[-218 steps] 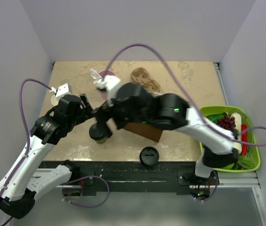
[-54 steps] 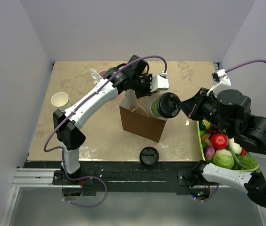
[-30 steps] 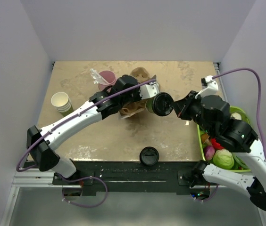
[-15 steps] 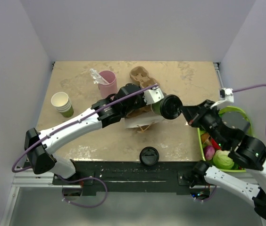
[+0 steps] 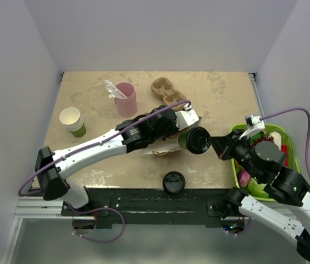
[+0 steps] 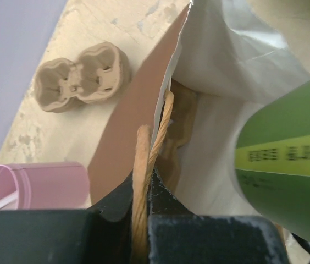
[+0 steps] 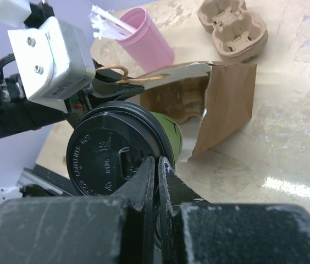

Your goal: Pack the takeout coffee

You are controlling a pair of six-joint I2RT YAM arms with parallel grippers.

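The takeout coffee [image 5: 195,141], olive-green with a black lid [image 7: 111,154], hangs tipped on its side, lid toward the right arm. My right gripper [image 7: 156,175] is shut on the lid's rim and shows at mid-right in the top view [image 5: 212,144]. A brown paper bag [image 5: 163,147] is held tilted with its white inside open toward the cup's base [image 6: 287,165]. My left gripper [image 6: 144,220] is shut on the bag's twisted rope handle [image 6: 154,143], just left of the cup in the top view [image 5: 178,127].
A pink tumbler [image 5: 126,98] with wrapped straws and a pulp cup carrier [image 5: 167,91] stand behind the bag. Stacked paper cups [image 5: 72,121] sit at the left. A loose black lid [image 5: 173,181] lies near the front edge. A green basket [image 5: 284,133] of vegetables is under the right arm.
Both grippers have shifted toward the near edge, carrying the cup and the bag's mouth with them. The bag is still held up by its handle and the cup's base is at its opening.
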